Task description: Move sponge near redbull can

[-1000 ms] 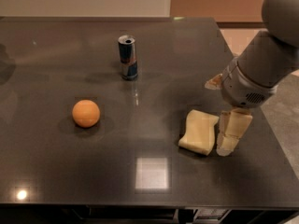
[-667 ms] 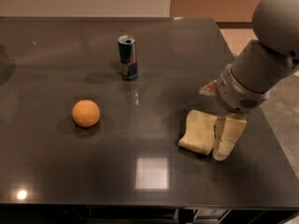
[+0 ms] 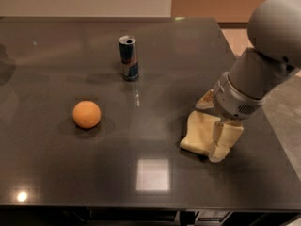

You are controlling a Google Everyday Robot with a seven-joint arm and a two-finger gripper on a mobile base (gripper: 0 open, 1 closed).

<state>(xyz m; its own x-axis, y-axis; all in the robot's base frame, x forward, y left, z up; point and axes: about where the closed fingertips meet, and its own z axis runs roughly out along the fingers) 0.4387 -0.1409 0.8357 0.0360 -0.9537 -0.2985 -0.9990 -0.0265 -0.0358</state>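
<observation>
Here, a dark glossy desk [image 3: 47,55] fills most of the camera view. Toward its left side sits a round orange ball [image 3: 86,114], alone on the surface. Farther back and a little to the right, the redbull can [image 3: 128,58] stands upright with its silver top facing up, well apart from the ball. A pale square of reflected light [image 3: 153,174] lies on the desk near the front edge, about mid-width. To the right of that, the sponge [image 3: 195,135] lies flat on the desk, well apart from the can and near the right front part of the surface. The end effector [image 3: 214,133] is down at the sponge, over its right half, and its pale parts overlap the sponge's far and near edges. It is mostly open, though I cannot tell whether it is closing, and it does not yet have hold of the sponge. The grey arm [image 3: 263,74] slants up from it to the upper right.
</observation>
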